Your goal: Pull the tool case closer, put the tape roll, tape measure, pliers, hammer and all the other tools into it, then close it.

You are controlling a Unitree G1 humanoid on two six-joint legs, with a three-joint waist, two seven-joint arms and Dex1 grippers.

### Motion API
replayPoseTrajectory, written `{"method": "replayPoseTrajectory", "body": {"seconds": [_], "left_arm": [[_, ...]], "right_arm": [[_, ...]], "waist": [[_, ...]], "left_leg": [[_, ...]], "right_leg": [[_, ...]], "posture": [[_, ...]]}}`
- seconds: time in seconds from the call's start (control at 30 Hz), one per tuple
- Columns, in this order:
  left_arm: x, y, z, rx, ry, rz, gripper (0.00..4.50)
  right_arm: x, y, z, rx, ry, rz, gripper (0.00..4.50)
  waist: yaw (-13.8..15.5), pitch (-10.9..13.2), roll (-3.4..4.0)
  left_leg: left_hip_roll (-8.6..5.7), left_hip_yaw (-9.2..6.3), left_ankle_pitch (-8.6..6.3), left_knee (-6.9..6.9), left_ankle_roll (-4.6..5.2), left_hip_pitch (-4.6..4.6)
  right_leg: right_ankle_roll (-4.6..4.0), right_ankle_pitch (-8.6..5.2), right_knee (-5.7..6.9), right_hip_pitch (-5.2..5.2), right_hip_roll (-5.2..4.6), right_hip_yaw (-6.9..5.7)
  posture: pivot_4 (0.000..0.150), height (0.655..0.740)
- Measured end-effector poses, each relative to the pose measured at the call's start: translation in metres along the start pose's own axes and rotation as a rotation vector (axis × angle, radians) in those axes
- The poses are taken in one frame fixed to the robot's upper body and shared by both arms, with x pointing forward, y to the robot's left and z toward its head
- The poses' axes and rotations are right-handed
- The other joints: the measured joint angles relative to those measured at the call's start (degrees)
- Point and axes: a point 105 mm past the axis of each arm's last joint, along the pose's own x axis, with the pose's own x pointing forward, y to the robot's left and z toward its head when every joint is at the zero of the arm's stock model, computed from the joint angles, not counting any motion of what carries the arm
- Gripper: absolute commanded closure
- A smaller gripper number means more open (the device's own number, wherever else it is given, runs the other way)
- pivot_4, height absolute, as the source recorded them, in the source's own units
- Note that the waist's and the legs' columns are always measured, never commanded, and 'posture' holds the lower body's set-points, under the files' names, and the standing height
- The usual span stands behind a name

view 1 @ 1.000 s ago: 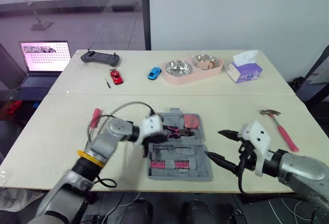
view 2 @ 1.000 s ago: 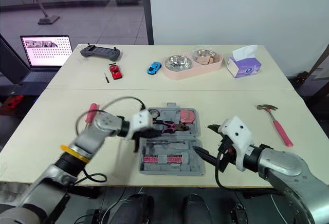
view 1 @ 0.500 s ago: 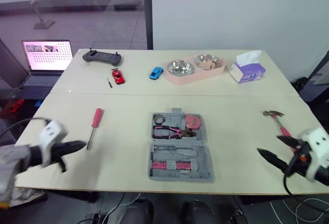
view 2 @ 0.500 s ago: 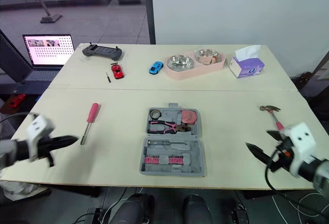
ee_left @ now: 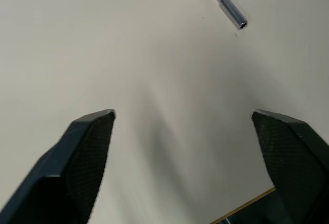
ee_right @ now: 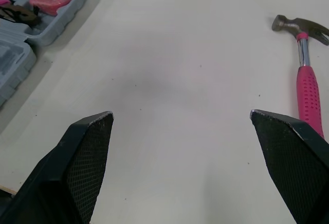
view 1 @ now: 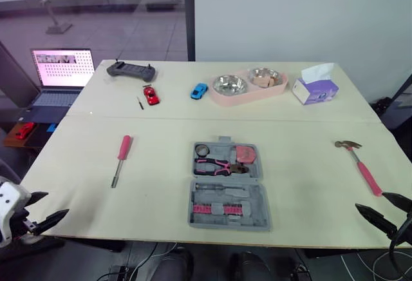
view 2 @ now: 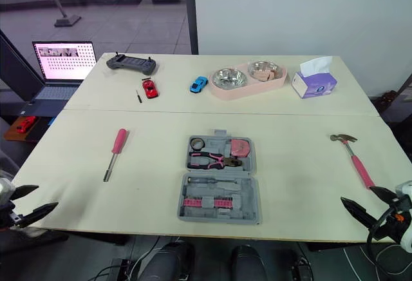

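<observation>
The tool case point(view 1: 228, 186) lies open and flat at the middle of the desk point(view 1: 302, 165), close to the near edge, so the pulling-in looks done. Its far half holds the tape roll point(view 1: 202, 149), the pliers point(view 1: 219, 165) and the pink tape measure point(view 1: 243, 154), and a row of pink-ended bits sits in the near half. By that reading roughly half the job is left: the hammer point(view 1: 360, 165) and the screwdriver point(view 1: 120, 157) lie out on the desk, and the case is not yet closed. The hammer rests well to the right of the case, its long axis running from far to near and drifting rightward, with the head at the far end and the pink grip pointing back toward the right hand point(view 1: 371, 201). The screwdriver lies well to the left of the case, almost parallel, with its pink handle far and its metal tip toward the left hand point(view 1: 56, 203). Both hands hang at the near corners of the desk, fingers spread wide with nothing between them.
</observation>
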Motion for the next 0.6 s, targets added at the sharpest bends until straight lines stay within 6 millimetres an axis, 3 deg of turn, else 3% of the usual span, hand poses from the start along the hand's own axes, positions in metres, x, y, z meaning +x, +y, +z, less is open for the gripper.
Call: {"method": "replayPoseTrajectory", "body": {"seconds": [0.37, 0.47, 0.6], "left_arm": [[0.011, -0.008, 0.012, 0.02, -0.034, -0.048, 0.06], [0.03, -0.033, 0.025, 0.012, -0.075, -0.147, 0.06], [0.061, -0.089, 0.056, 0.016, -0.16, -0.339, 0.06]], "right_arm": [[0.004, 0.011, 0.007, -0.026, 0.007, 0.019, 0.0], [0.009, 0.021, 0.013, -0.039, 0.007, 0.014, 0.0], [0.02, 0.029, 0.023, -0.01, -0.01, -0.06, 0.0]], "waist": [[-0.01, 0.0, -0.01], [0.05, -0.02, 0.04], [0.06, -0.03, 0.0]], "left_leg": [[0.0, 0.16, 0.0, -0.03, 0.01, 0.0], [0.0, 0.17, 0.0, 0.0, 0.01, 0.01], [0.0, 0.18, 0.0, 0.04, 0.01, 0.0]], "right_leg": [[0.01, 0.0, 0.0, -0.01, -0.11, 0.01], [0.01, 0.0, 0.01, 0.01, -0.14, 0.02], [0.01, 0.0, 0.02, 0.03, -0.14, 0.03]], "posture": [[0.15, 0.74], [0.15, 0.74], [0.15, 0.74]]}}
